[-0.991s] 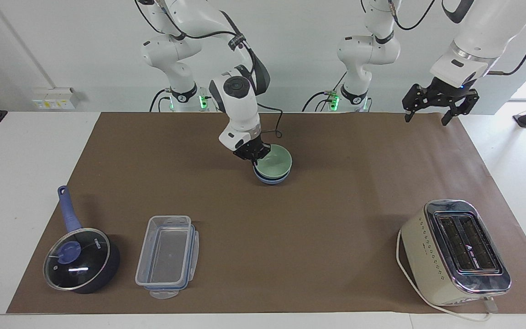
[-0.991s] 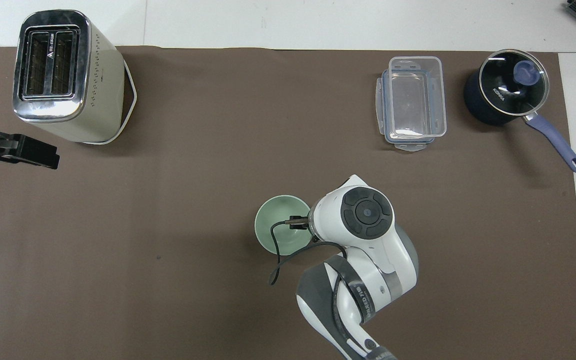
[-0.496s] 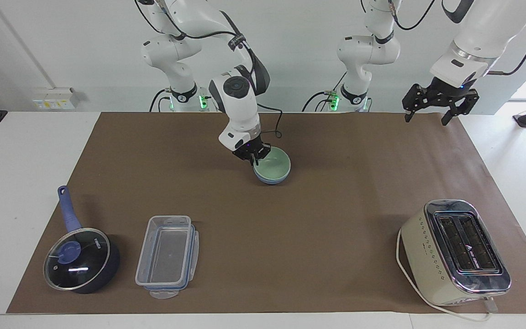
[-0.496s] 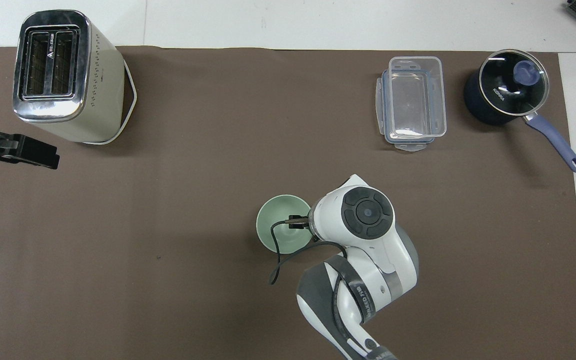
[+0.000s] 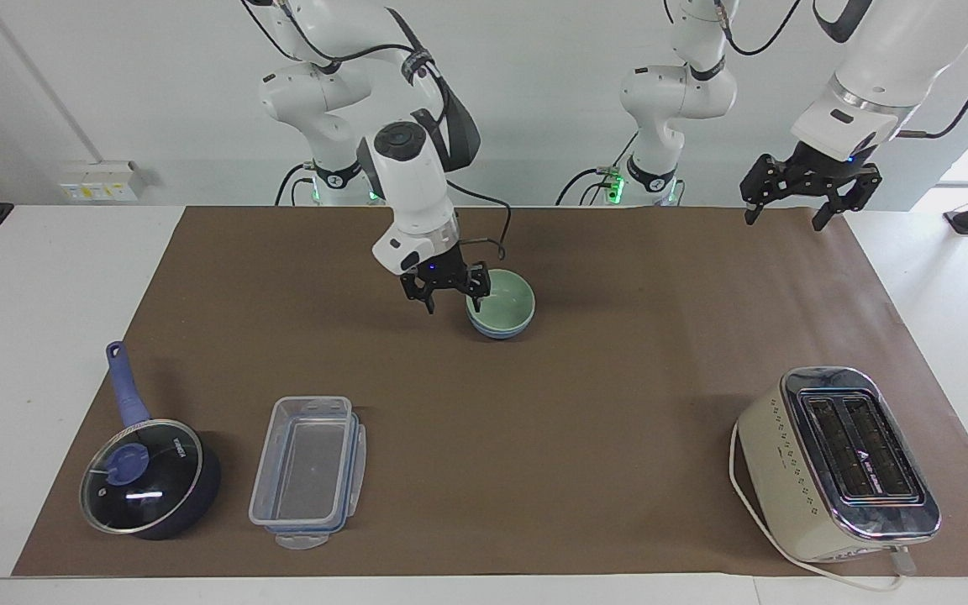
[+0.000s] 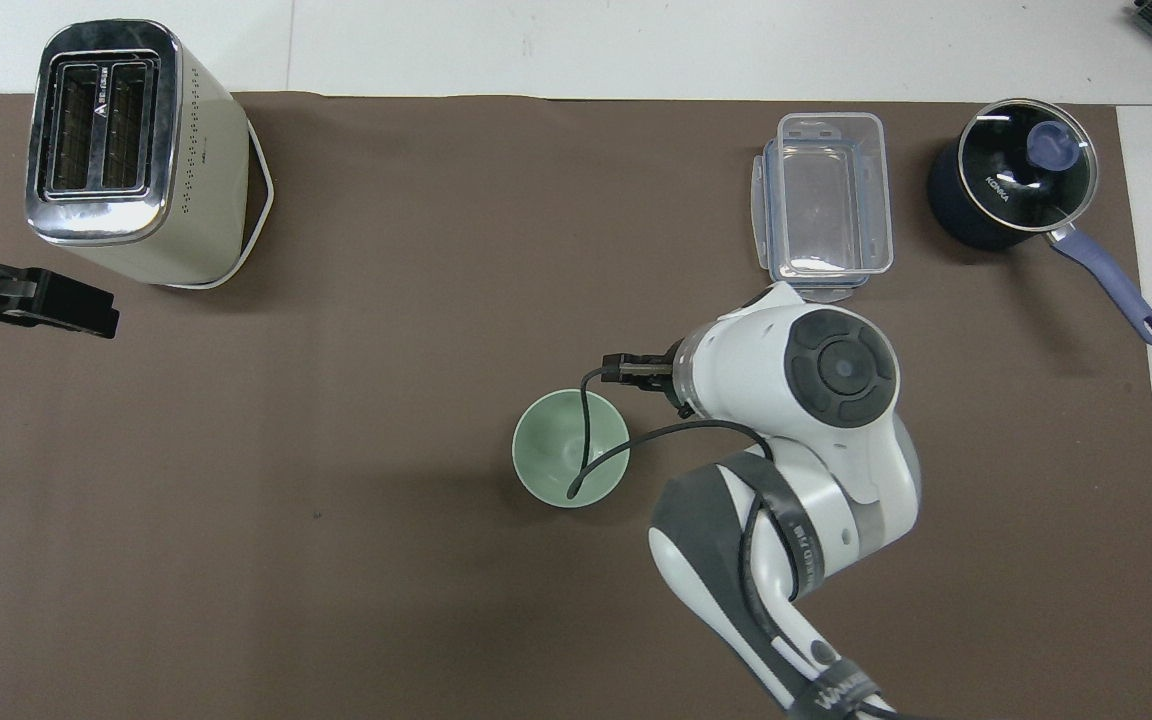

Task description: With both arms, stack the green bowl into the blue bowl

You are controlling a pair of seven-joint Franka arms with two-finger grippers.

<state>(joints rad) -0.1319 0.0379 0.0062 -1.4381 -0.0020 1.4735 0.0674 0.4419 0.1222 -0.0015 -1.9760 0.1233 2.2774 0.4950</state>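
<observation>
The green bowl [image 5: 501, 304] is sitting nested in the blue bowl [image 5: 498, 332]; the right gripper [image 5: 454, 295], fingers spread, is hovering at its nine o'clock, releasing. The left gripper [image 5: 791, 210], fingers spread, is waiting.

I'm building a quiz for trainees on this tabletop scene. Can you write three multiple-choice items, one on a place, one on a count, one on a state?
1. Where does the small pale sage-green bowl sit?
A. Inside the small periwinkle-blue bowl
B. Inside the clear plastic container
C. On the toaster

2. How many slots does the cream and chrome toaster have on top?
A. One
B. Two
C. Four

3. What is the state of the right gripper?
A. Shut on the green bowl's rim
B. Open, beside the bowls, holding nothing
C. Shut on the saucepan handle

Answers:
1. A, the blue rim shows just under the green bowl.
2. B, two dark slots lie side by side.
3. B, its fingertips stand apart next to the stack.

The left gripper waits open over the brown mat's edge.
</observation>
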